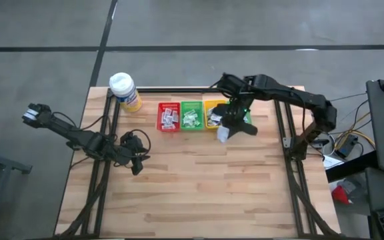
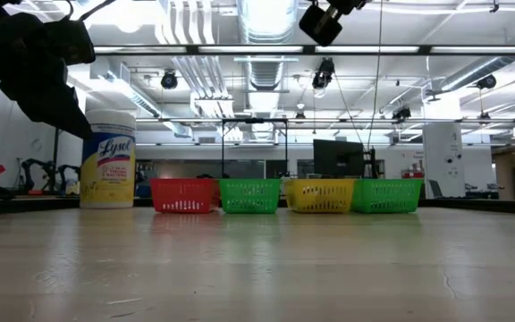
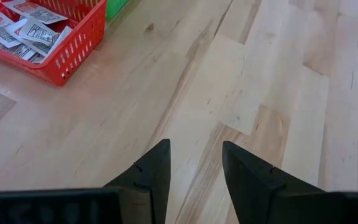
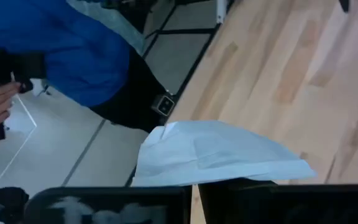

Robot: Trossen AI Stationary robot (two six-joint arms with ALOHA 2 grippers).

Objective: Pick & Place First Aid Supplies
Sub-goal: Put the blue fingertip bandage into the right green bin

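Item: one flat white paper-wrapped sachet [image 4: 219, 152], first aid supply. Location: clamped in the right tool [image 1: 224, 133], hanging above the pale wooden surface [image 1: 199, 180] just in front of the yellow plastic bin [image 1: 212, 107].

Handling: judged very light, thin and limp; it will flex or flutter rather than resist, and could slip from a shallow pinch. It is taken by one edge; a hold nearer the middle would likely be steadier (no crushing risk evident).

Orientation: broad face roughly level in the right wrist view, long axis running across the fingers, free end reaching forward away from them.

Stock: more white printed sachets [image 3: 27, 31] lying flat in the red plastic mesh bin [image 3: 73, 53].

Left tool [image 3: 194, 180]: fingers parted, empty, over bare surface near its left side.
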